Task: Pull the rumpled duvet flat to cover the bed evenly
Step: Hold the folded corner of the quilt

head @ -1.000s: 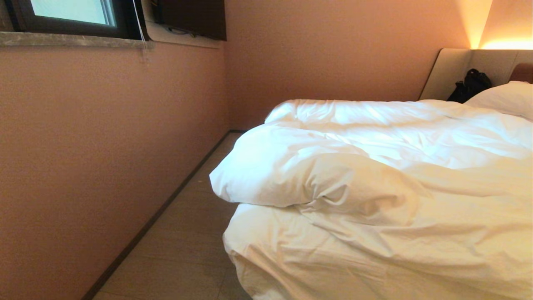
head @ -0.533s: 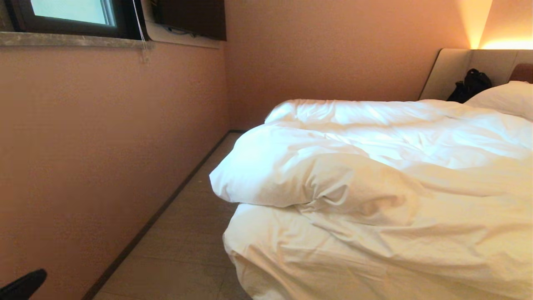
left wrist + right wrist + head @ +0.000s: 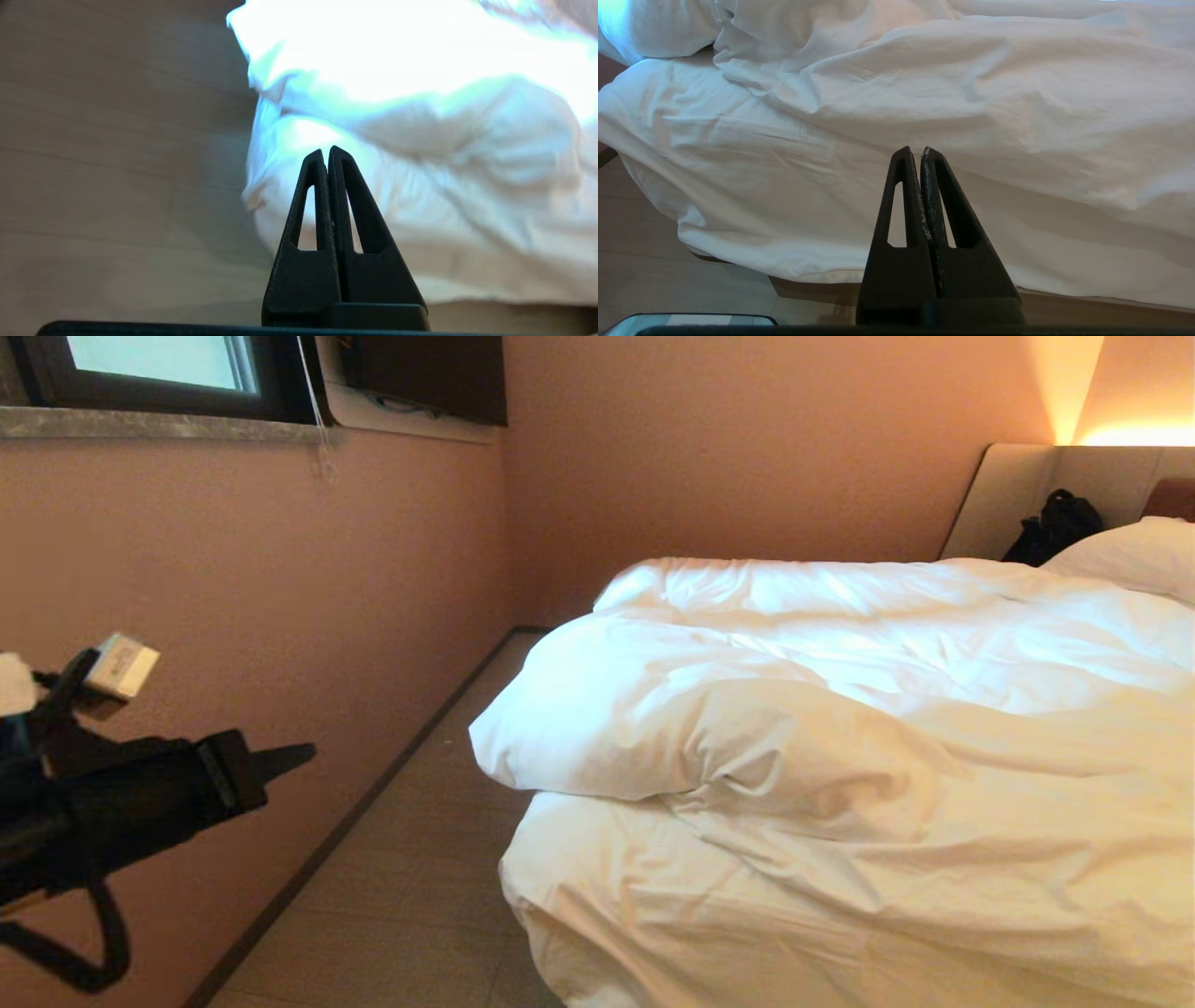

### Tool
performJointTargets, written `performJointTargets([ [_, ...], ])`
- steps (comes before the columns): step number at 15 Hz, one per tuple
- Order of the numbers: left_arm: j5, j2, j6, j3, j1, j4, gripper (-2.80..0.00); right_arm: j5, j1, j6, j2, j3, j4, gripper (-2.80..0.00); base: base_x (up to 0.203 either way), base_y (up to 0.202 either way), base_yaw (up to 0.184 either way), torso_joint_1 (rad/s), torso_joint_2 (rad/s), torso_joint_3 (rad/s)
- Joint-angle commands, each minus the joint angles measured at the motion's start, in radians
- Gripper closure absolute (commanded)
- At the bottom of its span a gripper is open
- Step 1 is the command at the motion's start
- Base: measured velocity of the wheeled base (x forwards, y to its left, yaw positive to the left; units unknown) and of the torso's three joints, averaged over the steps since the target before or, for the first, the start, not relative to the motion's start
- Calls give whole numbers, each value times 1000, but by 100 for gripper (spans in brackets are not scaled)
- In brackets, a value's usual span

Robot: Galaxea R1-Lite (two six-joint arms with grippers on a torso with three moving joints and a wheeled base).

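The white duvet (image 3: 840,728) lies rumpled over the bed, with a thick folded bulge (image 3: 635,709) overhanging the near left corner. The bed's beige headboard (image 3: 1013,495) stands at the far right. My left gripper (image 3: 303,752) is raised at the left, over the floor and apart from the duvet, its fingers shut and empty. In the left wrist view the left gripper (image 3: 326,151) points toward the duvet (image 3: 420,107) corner. My right gripper (image 3: 917,151) is shut with nothing in it, facing the duvet's (image 3: 924,93) hanging side above the tan wooden base (image 3: 1092,311).
A narrow strip of floor (image 3: 411,877) runs between the bed and the pink wall (image 3: 233,616). A window (image 3: 159,364) sits high on the left. A pillow (image 3: 1134,555) and a black bag (image 3: 1055,527) lie by the headboard.
My left arm has risen into the head view from the lower left corner and now reaches toward the bed. The duvet and the right gripper have not moved.
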Motion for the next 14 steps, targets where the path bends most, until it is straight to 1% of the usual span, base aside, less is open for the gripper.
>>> performJointTargets([
  [1, -5, 216, -18, -83, -7, -23, 0, 0, 0, -1, 1, 0, 0, 0, 0, 0, 0, 0, 0, 0],
  [4, -10, 360, -57, -222, -59, -38, 0, 2, 0, -1, 1, 0, 0, 0, 0, 0, 0, 0, 0, 0],
  [7, -17, 467, -67, -300, -92, -40, 0, 0, 0, -2, 1, 0, 0, 0, 0, 0, 0, 0, 0, 0],
  [9, -18, 549, -66, -369, -113, -38, 0, 0, 0, -1, 1, 0, 0, 0, 0, 0, 0, 0, 0, 0],
  [12, -14, 654, -46, -474, -154, -33, 0, 0, 0, -1, 1, 0, 0, 0, 0, 0, 0, 0, 0, 0],
  [14, -14, 716, -35, -522, -177, -28, 0, 2, 0, -1, 1, 0, 0, 0, 0, 0, 0, 0, 0, 0],
])
